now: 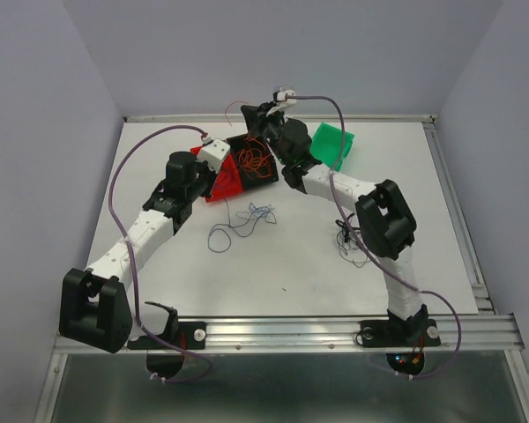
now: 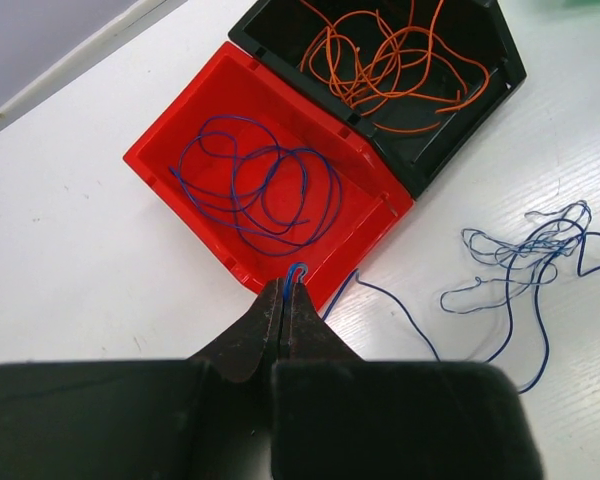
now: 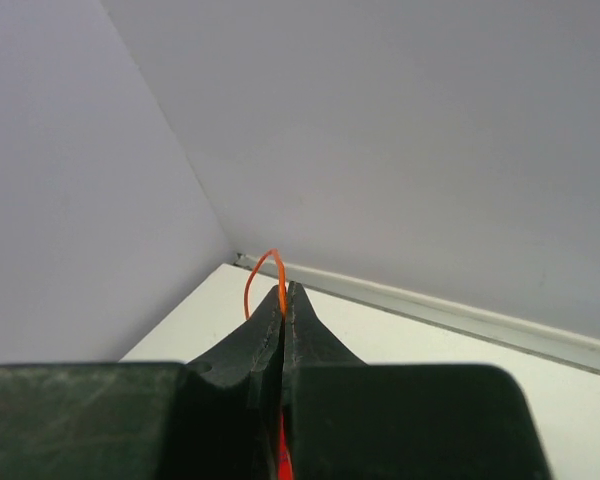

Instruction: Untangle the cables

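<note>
Sorting step, by the look of it: one colour per bin. Left to right.

Left gripper [image 2: 286, 288]: jaws closed, pinching a blue wire [image 2: 296, 270] right at the near wall of the red bin [image 2: 160, 165]. A blue coil lies in that bin. A blue tail runs from the tips toward 4 o'clock onto the table [image 2: 80, 250]. Carry the pinch toward 12 o'clock, over the bin's middle, before you let go, or I'd expect the tail to drag the strand out. Lift enough that the tail clears the wall.

Black bin [image 2: 480, 40], 1 o'clock from the left tips and touching the red one, holds the orange wires [image 2: 390, 60].

Loose blue tangle [image 2: 525, 255] sits on the table at 3 o'clock from the tips, not yet binned. Take single strands, not the bunch.

Right gripper [image 3: 285, 292]: jaws closed on an orange wire [image 3: 263, 262], raised and pointed at the back corner. I can't trace where that strand ends. Lower it slowly and release over the black bin's middle.

Green bin [image 1: 331, 144] is at 3 o'clock of the black bin; its contents aren't visible. Black wires [image 1: 348, 240] lie on the table beside the right arm and probably belong there.

Writing: none readable anywhere.
</note>
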Action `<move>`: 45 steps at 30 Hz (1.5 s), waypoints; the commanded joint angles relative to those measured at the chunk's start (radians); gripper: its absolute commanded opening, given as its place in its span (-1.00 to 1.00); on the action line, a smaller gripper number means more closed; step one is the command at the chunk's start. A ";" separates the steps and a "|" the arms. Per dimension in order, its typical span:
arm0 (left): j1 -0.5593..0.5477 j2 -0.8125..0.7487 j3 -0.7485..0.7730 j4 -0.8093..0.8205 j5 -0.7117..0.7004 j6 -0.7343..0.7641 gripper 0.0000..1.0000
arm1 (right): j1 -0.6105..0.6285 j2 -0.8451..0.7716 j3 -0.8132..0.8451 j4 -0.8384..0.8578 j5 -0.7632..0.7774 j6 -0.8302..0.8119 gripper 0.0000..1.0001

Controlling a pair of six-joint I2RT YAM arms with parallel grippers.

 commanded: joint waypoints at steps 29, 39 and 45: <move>-0.004 -0.015 -0.018 0.058 -0.018 -0.005 -1.00 | -0.008 0.108 -0.029 0.112 -0.184 0.032 -0.99; -0.004 -0.025 -0.022 0.058 -0.015 -0.003 -1.00 | 0.024 0.022 -0.041 0.104 -0.225 -0.025 -0.99; -0.004 -0.031 -0.023 0.058 -0.012 -0.002 -1.00 | 0.039 -0.024 -0.064 0.106 -0.205 -0.071 -0.99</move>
